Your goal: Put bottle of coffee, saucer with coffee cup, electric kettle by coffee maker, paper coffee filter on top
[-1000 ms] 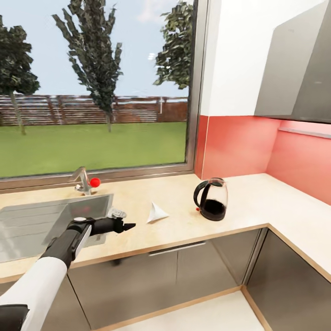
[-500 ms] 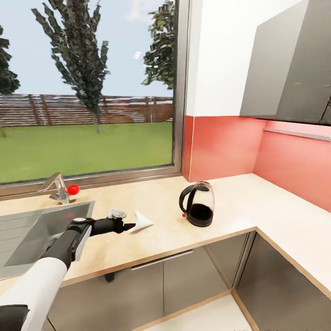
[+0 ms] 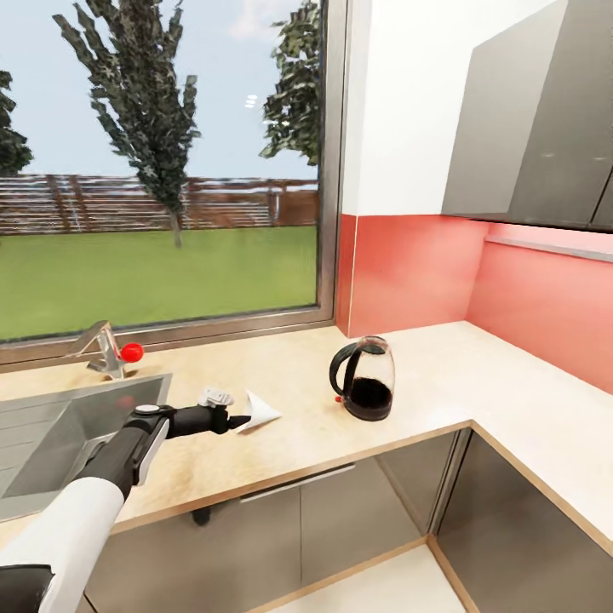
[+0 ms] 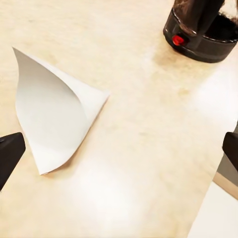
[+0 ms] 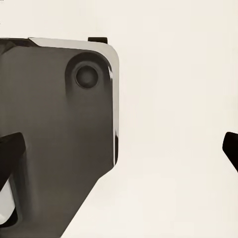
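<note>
White paper, the filter, lies flat on the countertop just ahead of my left gripper, whose fingers are spread apart with nothing between them. Its point aims away toward the kettle, which stands farther along. I judge this arm nearer; right fingers also parted.

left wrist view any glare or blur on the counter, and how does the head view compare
Left wrist view: soft bright glare patches on the light-wood countertop below the white folded paper cone, which casts a faint shadow; the dark smoky-glass kettle is cropped at the frame edge. Head view: even daylight, the kettle fairly crisp, trees outside coarsely rendered.
</note>
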Tool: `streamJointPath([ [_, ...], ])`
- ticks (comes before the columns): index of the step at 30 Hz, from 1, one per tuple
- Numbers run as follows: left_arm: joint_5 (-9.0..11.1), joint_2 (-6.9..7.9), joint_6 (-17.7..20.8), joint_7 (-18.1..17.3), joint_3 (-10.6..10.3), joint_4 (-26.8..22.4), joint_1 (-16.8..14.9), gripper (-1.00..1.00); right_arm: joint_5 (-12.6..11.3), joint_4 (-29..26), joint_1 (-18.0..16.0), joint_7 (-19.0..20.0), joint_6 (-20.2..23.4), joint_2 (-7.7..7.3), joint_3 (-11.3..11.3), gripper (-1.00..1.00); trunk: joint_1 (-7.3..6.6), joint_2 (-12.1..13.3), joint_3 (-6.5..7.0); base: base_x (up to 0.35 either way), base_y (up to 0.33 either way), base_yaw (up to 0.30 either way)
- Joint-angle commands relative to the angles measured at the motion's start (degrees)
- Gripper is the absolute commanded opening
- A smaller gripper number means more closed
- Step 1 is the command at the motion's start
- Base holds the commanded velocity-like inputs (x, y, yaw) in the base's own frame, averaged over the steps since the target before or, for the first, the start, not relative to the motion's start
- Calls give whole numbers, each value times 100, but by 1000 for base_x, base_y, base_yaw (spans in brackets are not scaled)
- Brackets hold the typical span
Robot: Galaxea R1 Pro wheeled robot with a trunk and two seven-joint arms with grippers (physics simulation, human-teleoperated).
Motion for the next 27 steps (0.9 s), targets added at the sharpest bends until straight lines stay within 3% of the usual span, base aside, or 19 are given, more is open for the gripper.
streamJointPath([
  [1,-27,3,28,-20,-5,-6,2,100,4,-13,2,1,35,0,-1,100,3,-4,-2,115,0,-1],
  [10,-31,12,28,-12,-12,9,24,100,3,-13,2,1,35,0,-1,100,3,-4,-2,193,0,0],
  [27,-19,1,27,-20,-30,10,274,100,5,-13,2,-13,35,0,10,100,3,-4,-2,12,0,0],
])
